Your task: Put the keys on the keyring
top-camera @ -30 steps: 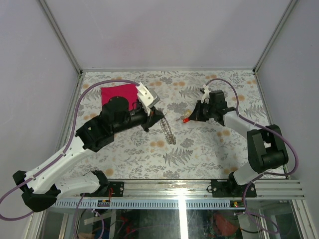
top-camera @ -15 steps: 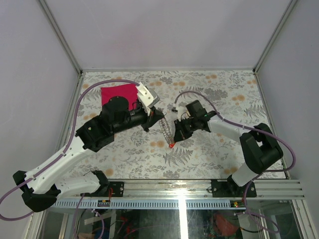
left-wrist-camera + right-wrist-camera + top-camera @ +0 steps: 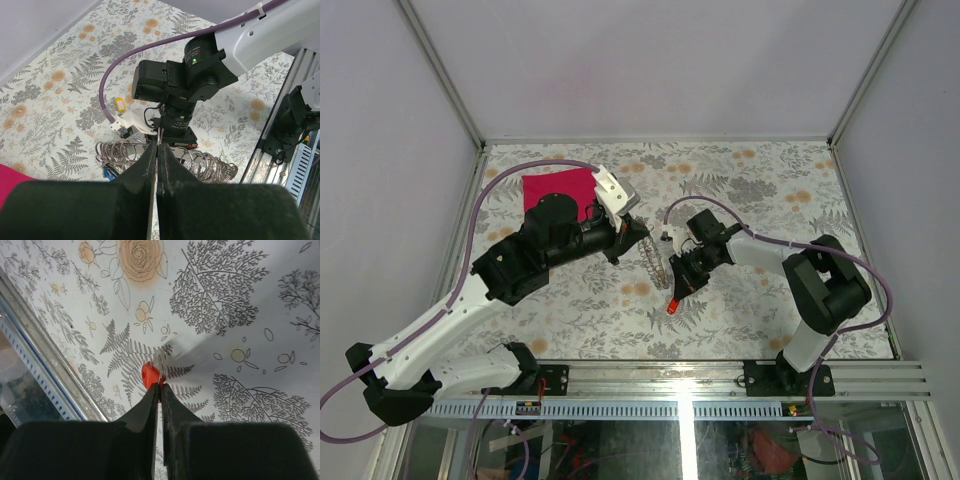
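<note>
Though walled (image 3: 650, 70) in plain grey, floored with fern-and-flower printed table (image 3: 750, 190); left gripper (image 3: 156, 150) clamped on keyring (image 3: 117, 152) mid-table, right gripper (image 3: 158, 386) pinched shut on red-headed key (image 3: 149, 375) just beside; pink cloth (image 3: 555, 185) far left.

Floral-print table (image 3: 770, 190): pink-red cloth (image 3: 555, 188) far-left, yellow-headed key (image 3: 120, 103) mid-table.

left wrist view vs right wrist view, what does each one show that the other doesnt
Only left wrist: the left gripper shut on the coiled keyring, a yellow-headed key, the right arm, a corner of pink cloth. Only right wrist: the right gripper pinching a red-headed key. Both: the floral table cover.
</note>
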Motion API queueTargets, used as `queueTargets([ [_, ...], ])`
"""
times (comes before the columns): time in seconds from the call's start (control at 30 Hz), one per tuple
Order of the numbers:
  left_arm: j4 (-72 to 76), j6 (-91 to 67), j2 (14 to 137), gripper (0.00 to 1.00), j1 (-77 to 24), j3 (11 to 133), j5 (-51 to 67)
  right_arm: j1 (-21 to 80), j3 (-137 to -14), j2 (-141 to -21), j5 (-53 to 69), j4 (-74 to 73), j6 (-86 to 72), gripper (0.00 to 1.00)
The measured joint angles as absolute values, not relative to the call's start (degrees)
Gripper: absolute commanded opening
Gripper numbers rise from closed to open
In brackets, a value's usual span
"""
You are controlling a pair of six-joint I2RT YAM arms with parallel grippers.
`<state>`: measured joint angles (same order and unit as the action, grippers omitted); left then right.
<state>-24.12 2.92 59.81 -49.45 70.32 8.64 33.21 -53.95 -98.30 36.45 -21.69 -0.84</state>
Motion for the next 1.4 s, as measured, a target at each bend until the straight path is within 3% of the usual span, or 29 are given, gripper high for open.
queueTargets([
  [0.1, -24.12, 2.92, 59.79, 0.0, -49.45, 70.32, 8.54, 33.21, -54.17, -98.3, 34.68, -21.76, -0.8, 0.23],
  [0.23, -24.14, 2.92, 59.7, 0.0, -49.45, 70.32, 8.51, 33.21, -54.17, -98.26, 30.7, -21.76, -1.06, 0.32],
  [0.67, -24.14, 2.94, 59.7, 0.0, -49.45, 70.32, 8.47, 32.99, -51.09, -86.32, 14.55, -17.28, -6.0, 0.45],
  [1.4, -24.14, 2.94, 59.7, 0.0, -49.45, 70.32, 7.55, 36.25, -50.3, -89.08, 20.95, -18.57, 1.06, 0.43],
])
